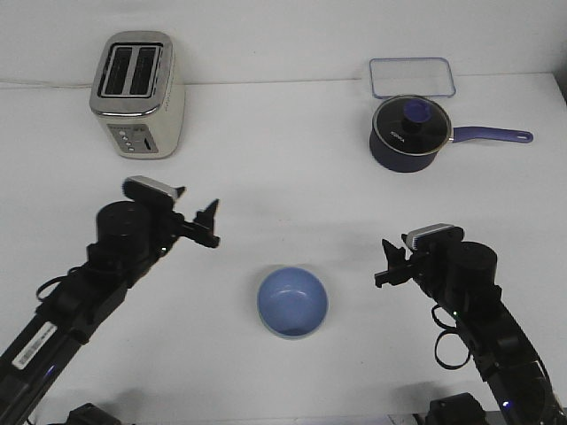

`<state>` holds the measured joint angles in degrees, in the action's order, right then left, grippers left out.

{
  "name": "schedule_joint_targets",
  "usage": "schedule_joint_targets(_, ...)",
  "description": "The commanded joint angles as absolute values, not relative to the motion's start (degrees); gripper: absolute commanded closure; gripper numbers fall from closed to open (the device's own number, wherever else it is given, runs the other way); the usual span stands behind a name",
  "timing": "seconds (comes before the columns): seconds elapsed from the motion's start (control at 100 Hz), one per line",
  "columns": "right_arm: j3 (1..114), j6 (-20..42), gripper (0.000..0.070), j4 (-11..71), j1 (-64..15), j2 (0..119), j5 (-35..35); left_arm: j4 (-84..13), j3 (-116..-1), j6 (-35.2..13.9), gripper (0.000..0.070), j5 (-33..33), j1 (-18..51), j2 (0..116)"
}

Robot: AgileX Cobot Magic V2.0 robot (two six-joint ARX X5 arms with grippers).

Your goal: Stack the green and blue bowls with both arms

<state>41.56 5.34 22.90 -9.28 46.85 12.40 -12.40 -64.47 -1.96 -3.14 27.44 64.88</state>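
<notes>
The pale blue bowl [292, 303] stands upright on the white table [283, 195], near the front and midway between my arms. No green bowl shows on its own anywhere in the view; I cannot tell whether it sits under the blue one. My left gripper [211, 225] is up and to the left of the bowl, well apart from it, open and empty. My right gripper [384, 263] is to the right of the bowl, also apart from it, open and empty.
A silver toaster [137, 95] stands at the back left. A dark navy saucepan [409, 135] with a glass lid and a handle pointing right stands at the back right. A clear rectangular lid or tray [412, 77] lies behind it.
</notes>
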Motion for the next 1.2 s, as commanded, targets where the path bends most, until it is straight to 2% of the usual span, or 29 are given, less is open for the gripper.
schedule_joint_targets(0.0, 41.98, 4.45, 0.0423, 21.45, -9.37, 46.41, 12.47, -12.58, -64.86, 2.55, 0.0269, -4.10, 24.01, 63.88)
schedule_joint_targets(0.05, 41.93, 4.10, 0.0429, 20.53, -9.34, 45.71, 12.03, -12.58, -63.92, 3.51, 0.0355, -3.81, 20.71, 62.06)
schedule_joint_targets(0.08, 41.82, 3.64, 0.0459, 20.05, -9.37, 45.01, 11.75, -12.45, -63.07, 3.99, 0.0421, -3.42, 18.83, 61.01)
schedule_joint_targets(0.18, 40.01, 2.28, 0.0697, 17.58, -9.34, 41.04, 11.16, -10.22, -57.93, 4.23, 0.0691, -1.10, 12.99, 56.42)
schedule_joint_targets(0.19, 39.66, 2.13, 0.0700, 17.21, -9.34, 40.49, 10.98, -9.72, -57.14, 4.29, 0.0700, -0.89, 12.47, 55.88)
schedule_joint_targets(0.37, 28.86, 1.45, 0.0700, 6.04, -9.34, 27.79, 9.52, 8.10, -37.71, 4.27, 0.0686, 2.59, 5.06, 42.33)
schedule_joint_targets(0.43, 24.95, 2.24, 0.0700, 1.45, -9.34, 23.70, 7.33, 14.28, -31.22, 3.51, 0.0686, 2.83, 3.60, 37.80)
schedule_joint_targets(0.51, 21.58, 3.01, 0.0700, -0.45, -9.34, 19.42, 3.95, 19.79, -24.62, 1.76, 0.0687, 2.22, 2.00, 33.15)
schedule_joint_targets(0.75, 20.45, 2.96, 0.0700, -0.58, -9.37, 16.49, -1.52, 22.63, -21.23, 0.56, 0.0685, 1.17, -0.05, 30.06)
schedule_joint_targets(1.19, 20.45, 2.94, 0.0700, -0.27, -9.37, 16.51, -1.54, 23.20, -21.28, 0.58, 0.0685, 1.28, -0.03, 29.87)
